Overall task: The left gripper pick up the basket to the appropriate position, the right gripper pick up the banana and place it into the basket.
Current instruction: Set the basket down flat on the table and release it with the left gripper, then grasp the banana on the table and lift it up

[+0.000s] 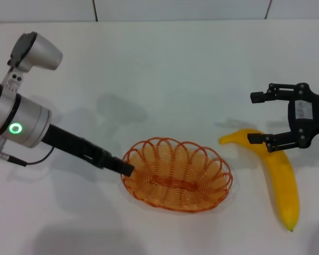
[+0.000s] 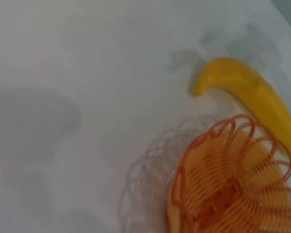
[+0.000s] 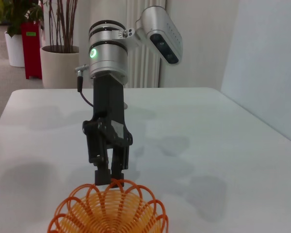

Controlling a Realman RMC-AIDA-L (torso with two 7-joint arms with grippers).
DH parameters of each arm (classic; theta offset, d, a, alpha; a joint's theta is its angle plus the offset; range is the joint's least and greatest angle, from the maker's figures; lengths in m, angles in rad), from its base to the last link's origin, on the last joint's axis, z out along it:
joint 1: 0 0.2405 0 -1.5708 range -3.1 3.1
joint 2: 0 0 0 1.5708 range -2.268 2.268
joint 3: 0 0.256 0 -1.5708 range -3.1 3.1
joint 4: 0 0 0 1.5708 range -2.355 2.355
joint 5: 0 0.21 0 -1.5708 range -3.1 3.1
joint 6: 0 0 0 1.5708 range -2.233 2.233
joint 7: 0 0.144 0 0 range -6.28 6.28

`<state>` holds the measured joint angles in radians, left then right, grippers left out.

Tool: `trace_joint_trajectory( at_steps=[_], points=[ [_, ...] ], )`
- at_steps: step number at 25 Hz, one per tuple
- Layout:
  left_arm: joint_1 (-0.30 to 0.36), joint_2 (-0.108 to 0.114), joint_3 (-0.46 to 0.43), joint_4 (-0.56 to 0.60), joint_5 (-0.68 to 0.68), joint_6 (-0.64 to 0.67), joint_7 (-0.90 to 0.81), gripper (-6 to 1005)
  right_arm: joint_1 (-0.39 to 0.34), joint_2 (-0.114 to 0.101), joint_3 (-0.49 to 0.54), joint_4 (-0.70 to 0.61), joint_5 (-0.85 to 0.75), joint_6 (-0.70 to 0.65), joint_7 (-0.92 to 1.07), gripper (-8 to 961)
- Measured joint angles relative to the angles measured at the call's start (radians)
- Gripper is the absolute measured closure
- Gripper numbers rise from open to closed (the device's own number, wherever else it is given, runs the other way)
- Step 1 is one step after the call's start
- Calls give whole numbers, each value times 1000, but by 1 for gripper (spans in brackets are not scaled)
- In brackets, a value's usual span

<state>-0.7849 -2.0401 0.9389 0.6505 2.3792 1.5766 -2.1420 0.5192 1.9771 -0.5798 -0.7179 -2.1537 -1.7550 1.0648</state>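
The left gripper (image 1: pixel 126 169) is at the left rim of the orange wire basket (image 1: pixel 176 174), which sits mid-table (image 1: pixel 165 69). Just right of the basket lies the banana (image 1: pixel 279 175); above its stem end the right gripper (image 1: pixel 252 118) hovers, fingers spread wide

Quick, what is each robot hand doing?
Left hand: part open at the basket rim.
Right hand: open above the banana, holding nothing.

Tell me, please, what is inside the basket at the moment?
Nothing: the basket shows only its bare wire floor. The banana lies on the table beside it, under the open right gripper. The left gripper is at the rim.
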Motion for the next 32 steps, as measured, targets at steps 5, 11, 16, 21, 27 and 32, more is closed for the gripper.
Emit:
trace_joint_trajectory(
  at_steps=[5,11,16,21,27,32],
  points=[
    [137,2,-13,219,-65,13,39,585,-8,-3,6,0,0,0,0,78],
    [321,7,-16,460,-296,91,211,389,-30,-6,92,0,0,-6,-5,78],
    [408,6,-58,508,-381,183,445,208,-44,-14,130,-1,0,-26,-6,78],
    [455,6,-117,484,-348,236,677,128,-46,-14,131,-1,0,-26,-6,78],
    [497,3,-176,343,-301,222,965,117,-49,-13,132,-1,0,-26,-7,78],
    [500,3,-256,233,-273,213,1076,118,-53,-11,132,0,0,-26,-7,79]
  ],
)
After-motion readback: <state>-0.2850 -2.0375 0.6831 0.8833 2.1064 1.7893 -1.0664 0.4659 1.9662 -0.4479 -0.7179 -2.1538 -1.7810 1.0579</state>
